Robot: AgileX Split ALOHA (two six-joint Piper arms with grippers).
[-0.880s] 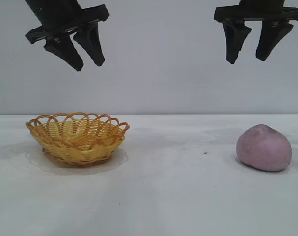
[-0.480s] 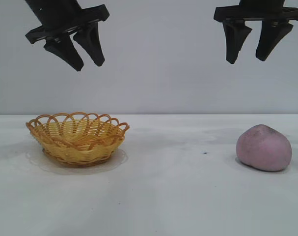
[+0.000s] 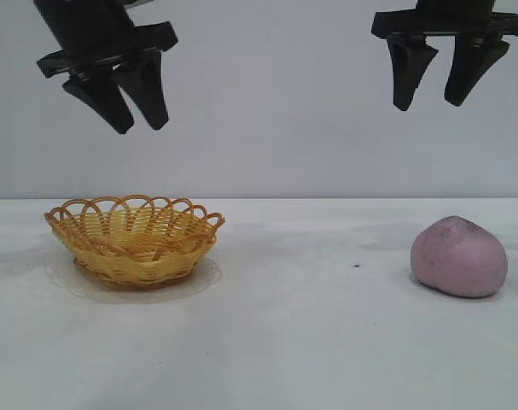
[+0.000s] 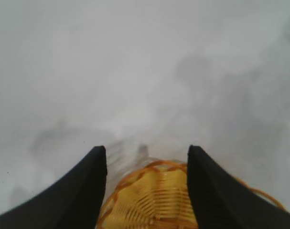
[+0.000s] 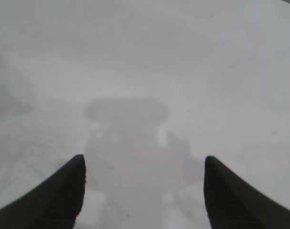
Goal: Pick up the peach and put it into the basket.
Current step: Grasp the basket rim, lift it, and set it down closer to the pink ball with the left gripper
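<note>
**Both pincers open and empty above the desk**

We see the left gripper (image 3: 137,120) hanging high over the basket (image 3: 135,239), its two black tapered fingers parted partway, holding and touching nothing. In the left wrist view the basket's (image 4: 152,198) weave shows in the gap between the fingers (image 4: 85,191). The right gripper (image 3: 432,96) hangs high over the desk's right side, above the peach (image 3: 459,256), its fingers spread wider and also empty; its wrist view shows only bare desk between the fingers (image 5: 59,193).

The peach lies on the white desk (image 3: 310,342) near its right edge, well apart from the basket. It is a lumpy, matte, dusty pink-purple dome, its long axis running left to right, with its peak uppermost.

The basket sits upright near the left edge, opening upward: shallow yellow wicker with an orange looped rim.
</note>
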